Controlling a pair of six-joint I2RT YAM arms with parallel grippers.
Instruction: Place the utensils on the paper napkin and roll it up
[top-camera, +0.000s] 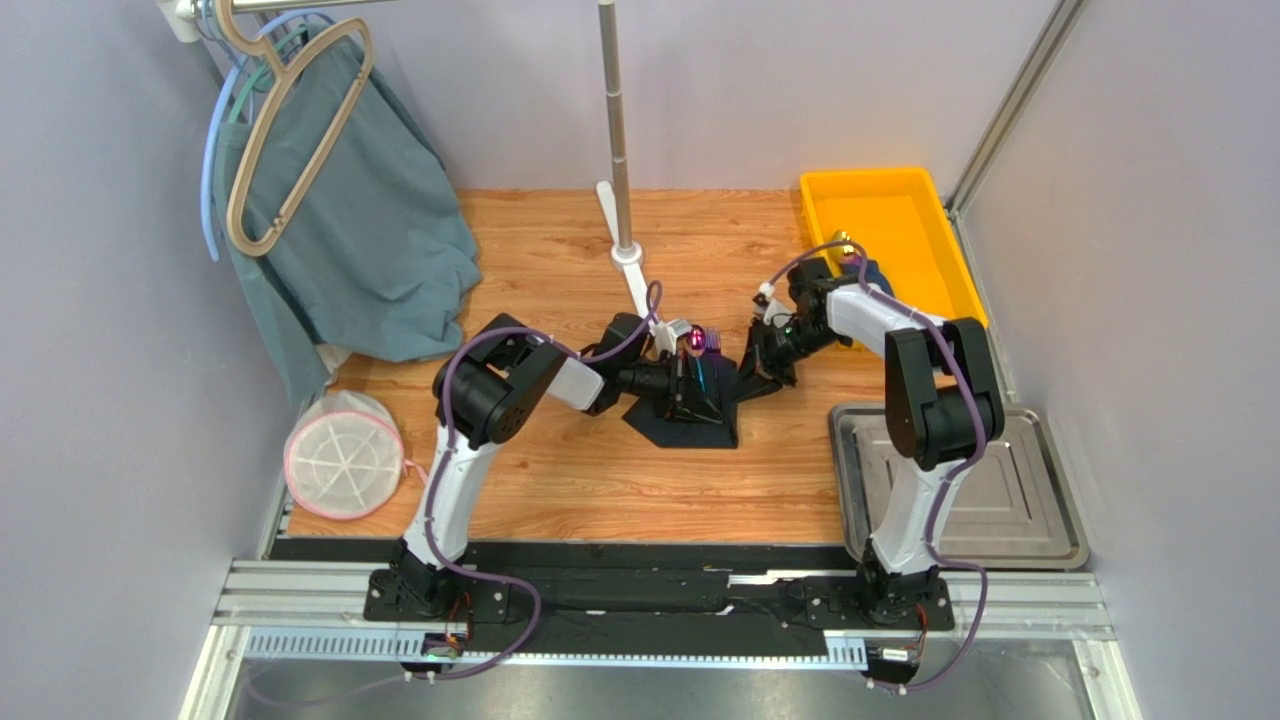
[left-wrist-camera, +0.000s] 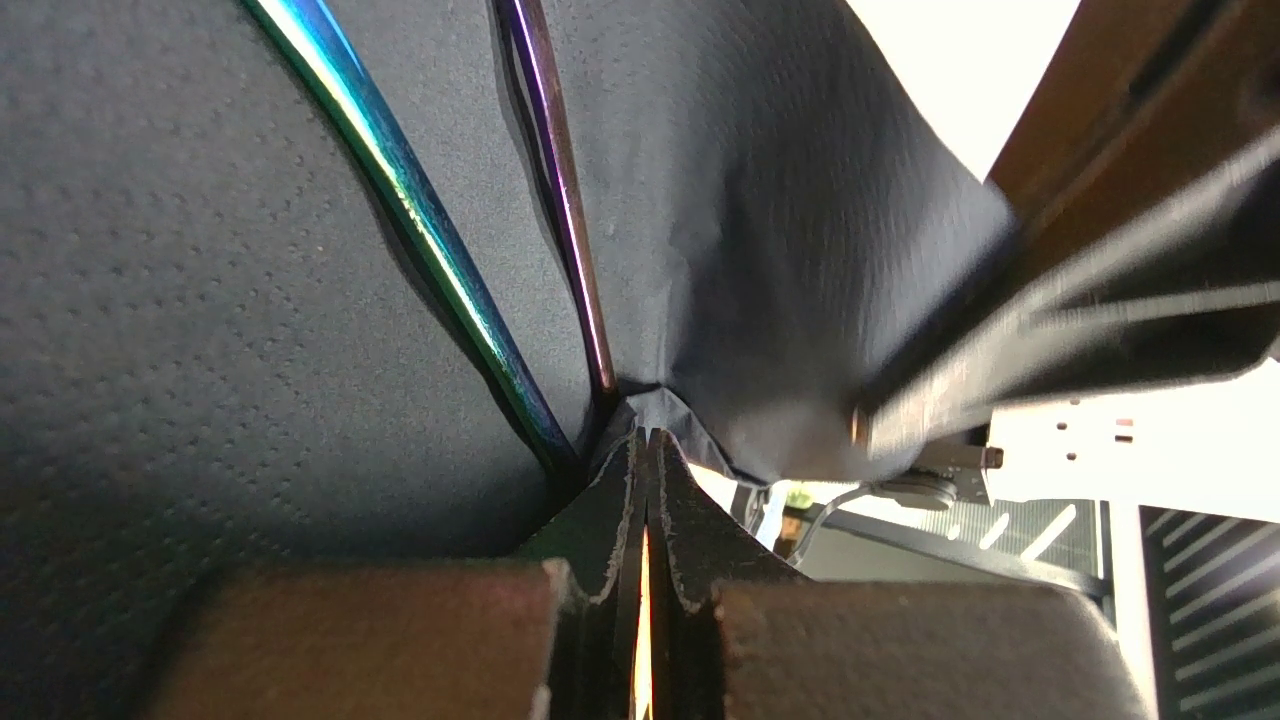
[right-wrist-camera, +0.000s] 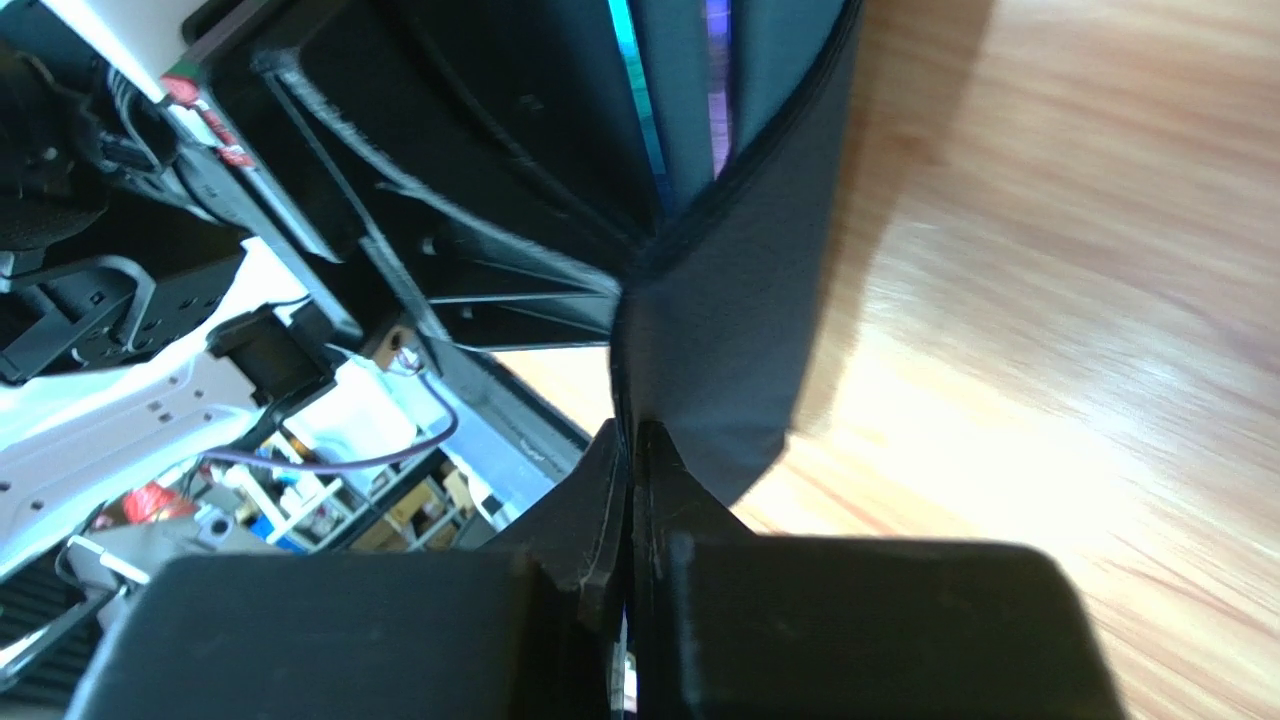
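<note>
walls: plain pale grey wall (top-camera: 90, 375) on each side and behind | surface: brown wood-plank tabletop (top-camera: 601, 480) | back: upright metal pole (top-camera: 613, 120) on white base | left: teal cloth (top-camera: 376, 255) hanging, round white mesh basket (top-camera: 344, 455) below it | right: yellow bin (top-camera: 887, 225), steel tray (top-camera: 1029, 510) nearer | near edge: metal rails (top-camera: 661, 608) | light: soft, even

Cannot see either end of the utensils (left-wrist-camera: 428, 233): cut off by the upper edge, buried below in the paper napkin (left-wrist-camera: 781, 225).
</note>
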